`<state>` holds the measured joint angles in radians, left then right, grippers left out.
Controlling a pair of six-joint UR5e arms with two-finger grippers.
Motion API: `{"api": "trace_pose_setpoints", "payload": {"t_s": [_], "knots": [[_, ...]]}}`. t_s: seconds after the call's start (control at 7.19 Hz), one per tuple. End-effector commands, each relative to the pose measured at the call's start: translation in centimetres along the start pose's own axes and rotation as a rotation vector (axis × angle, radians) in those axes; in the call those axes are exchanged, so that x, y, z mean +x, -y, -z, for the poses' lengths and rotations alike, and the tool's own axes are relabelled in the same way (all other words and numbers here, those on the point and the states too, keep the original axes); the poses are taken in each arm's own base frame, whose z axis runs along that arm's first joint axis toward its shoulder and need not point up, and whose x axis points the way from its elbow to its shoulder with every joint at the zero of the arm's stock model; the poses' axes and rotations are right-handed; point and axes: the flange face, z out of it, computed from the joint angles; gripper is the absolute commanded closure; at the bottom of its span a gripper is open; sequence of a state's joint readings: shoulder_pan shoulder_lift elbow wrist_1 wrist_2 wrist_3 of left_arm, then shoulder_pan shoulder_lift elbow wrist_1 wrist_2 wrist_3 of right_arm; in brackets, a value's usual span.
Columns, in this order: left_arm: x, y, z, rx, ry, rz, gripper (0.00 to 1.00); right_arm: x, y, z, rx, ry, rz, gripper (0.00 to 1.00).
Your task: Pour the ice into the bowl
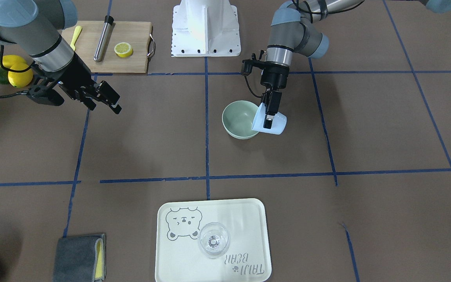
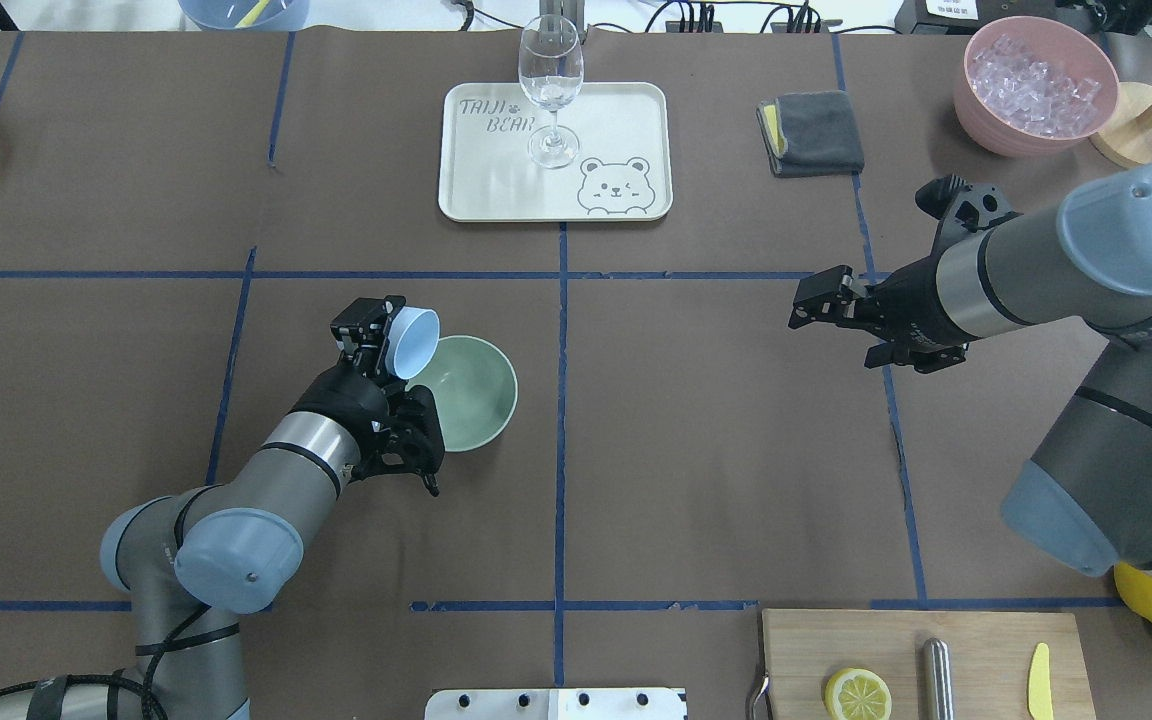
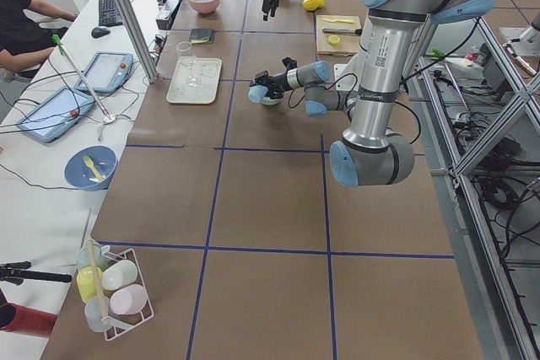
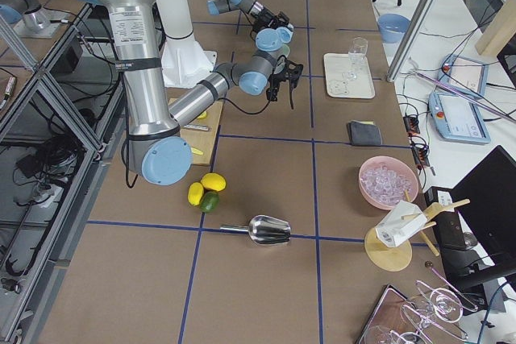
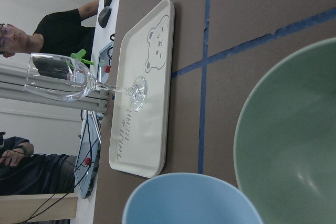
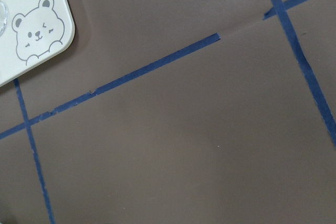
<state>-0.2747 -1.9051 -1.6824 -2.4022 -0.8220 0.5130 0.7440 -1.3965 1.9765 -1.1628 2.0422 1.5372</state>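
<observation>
The only ice (image 2: pixel 1034 78) I can make out sits heaped in the pink tub (image 2: pixel 976 112) at the far right of the table, well apart from the work. I see no cubes in the mint-green bowl (image 2: pixel 484 405), and none in the light blue cup (image 2: pixel 414 340), though I can't see all of its inside. The left gripper (image 2: pixel 376 325) is clamped on the cup's wall and holds it tipped on its side, mouth over the bowl's left rim. I judge that a pouring pose, low and close so that nothing bounces out. The right gripper (image 2: pixel 816 300) hangs spread and empty over bare table to the right, out of the pour's way.
</observation>
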Motion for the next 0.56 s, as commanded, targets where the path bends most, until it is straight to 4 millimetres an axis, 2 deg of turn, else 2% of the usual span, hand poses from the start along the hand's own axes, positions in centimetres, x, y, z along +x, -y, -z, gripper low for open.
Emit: {"api": "trace_pose_setpoints", "payload": {"t_s": [0.0, 0.28, 0.42], "knots": [[-1.2, 0.8, 0.1, -0.058, 0.028, -0.209, 1.0, 0.1, 0.0, 0.1, 0.002, 0.0, -0.004, 0.0], [-2.2, 2.2, 0.3, -0.106, 0.0, -0.352, 1.0, 0.1, 0.0, 0.1, 0.002, 0.0, -0.008, 0.0], [-3.4, 4.1, 0.4, -0.153, -0.038, -0.436, 1.0, 0.1, 0.0, 0.1, 0.002, 0.0, -0.011, 0.0]]}}
